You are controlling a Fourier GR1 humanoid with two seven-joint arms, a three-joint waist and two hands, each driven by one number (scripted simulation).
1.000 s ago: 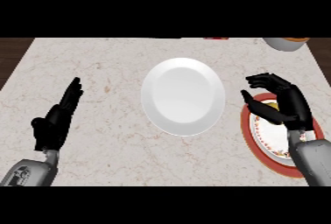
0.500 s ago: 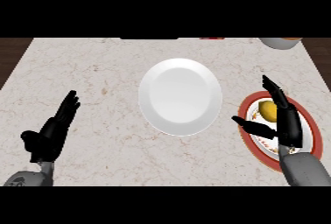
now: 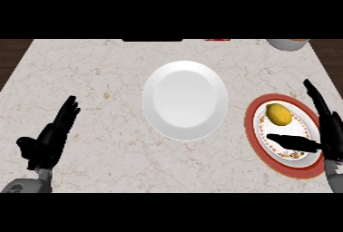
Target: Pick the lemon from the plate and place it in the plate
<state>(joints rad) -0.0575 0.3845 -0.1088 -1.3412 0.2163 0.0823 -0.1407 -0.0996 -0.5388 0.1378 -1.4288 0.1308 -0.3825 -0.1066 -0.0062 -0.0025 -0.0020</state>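
A yellow lemon [image 3: 279,113] lies on a red-rimmed patterned plate [image 3: 260,142] at the counter's right side. A plain white plate [image 3: 185,99] sits in the middle with nothing on it. My right hand [image 3: 327,124] stands open at the right edge of the red-rimmed plate, fingers pointing up past the lemon's right side and thumb [image 3: 293,142] stretched over the plate just below the lemon, not touching it. My left hand [image 3: 50,140] rests open at the lower left, fingers up.
A bowl [image 3: 288,43] pokes in at the top right corner of the marble counter [image 3: 94,77]. A dark object and a small red one sit along the far edge. Dark floor shows past the counter's left and right edges.
The view has barely shifted, so both plates sit only a touch more left. My right hand has slid right and down, spreading wider, and the lemon now shows fully. The left hand barely moved.
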